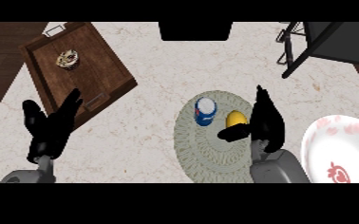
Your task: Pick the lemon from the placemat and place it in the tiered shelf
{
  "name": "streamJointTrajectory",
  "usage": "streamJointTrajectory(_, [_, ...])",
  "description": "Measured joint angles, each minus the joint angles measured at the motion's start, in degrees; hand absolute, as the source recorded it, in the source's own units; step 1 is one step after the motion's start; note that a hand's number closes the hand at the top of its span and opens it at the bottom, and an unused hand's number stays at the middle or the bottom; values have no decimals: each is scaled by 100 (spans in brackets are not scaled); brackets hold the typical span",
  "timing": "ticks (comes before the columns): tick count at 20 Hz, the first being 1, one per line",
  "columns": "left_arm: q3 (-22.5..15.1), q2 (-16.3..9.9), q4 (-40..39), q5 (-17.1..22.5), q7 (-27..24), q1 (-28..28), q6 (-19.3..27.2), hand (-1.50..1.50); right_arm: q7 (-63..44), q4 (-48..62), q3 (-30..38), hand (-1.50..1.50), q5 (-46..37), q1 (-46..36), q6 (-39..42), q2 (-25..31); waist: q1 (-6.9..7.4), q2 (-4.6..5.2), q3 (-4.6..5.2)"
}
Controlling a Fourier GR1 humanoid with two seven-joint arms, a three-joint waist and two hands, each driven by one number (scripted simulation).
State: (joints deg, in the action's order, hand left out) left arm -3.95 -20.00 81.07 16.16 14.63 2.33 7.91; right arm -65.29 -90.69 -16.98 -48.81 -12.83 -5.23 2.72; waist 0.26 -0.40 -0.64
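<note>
So the small yellow lemon (pixel 236 118) is sitting on the round pale-green woven placemat (pixel 210 147), toward its upper right part, and the right hand (pixel 263 123) is right up against it. The black fingers stand up straight along the lemon's right side, and the thumb (pixel 232 133) pokes out leftward just under the fruit, so the lemon sits in the crook between thumb and fingers. Nothing is curled round it; the hand looks spread and open (can't tell for sure whether the fingers actually touch the peel or are just beside it).

Just left of the lemon, also on the placemat, is a blue can with a white top (pixel 205 111), standing upright and close to the lemon, though I can't say if they touch.

The left hand (pixel 51 123) is over at the left of the view, fingers straight and pointing up, holding nothing, overlapping the lower corner of the dark brown wooden tray (pixel 105 52). A small cupcake-like thing in a pale wrapper (pixel 68 59) sits in that tray.

At the top right corner is the dark metal frame of the tiered shelf (pixel 308 47), well apart from the lemon. A white plate with a pink floral pattern (pixel 333 147) shows at the right edge, beside the right forearm.
</note>
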Motion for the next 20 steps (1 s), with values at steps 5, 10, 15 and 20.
streamJointTrajectory(5, [61,32,-81,-36,-74,29,-96,0,120,497,197,-150,-329,-56,-32,-163,-3,-1,-9])
streamJointTrajectory(10, [156,73,-89,-14,-77,22,-187,0,222,795,248,-150,-544,-30,-143,-221,-4,-4,-11])
streamJointTrajectory(15, [172,177,-171,-130,-86,88,-160,0,495,1120,298,-150,-570,32,-480,-239,-8,-13,-26])
streamJointTrajectory(20, [228,219,-176,-196,54,150,-160,0,680,1464,406,-150,-565,-82,-755,-253,0,-7,-15])
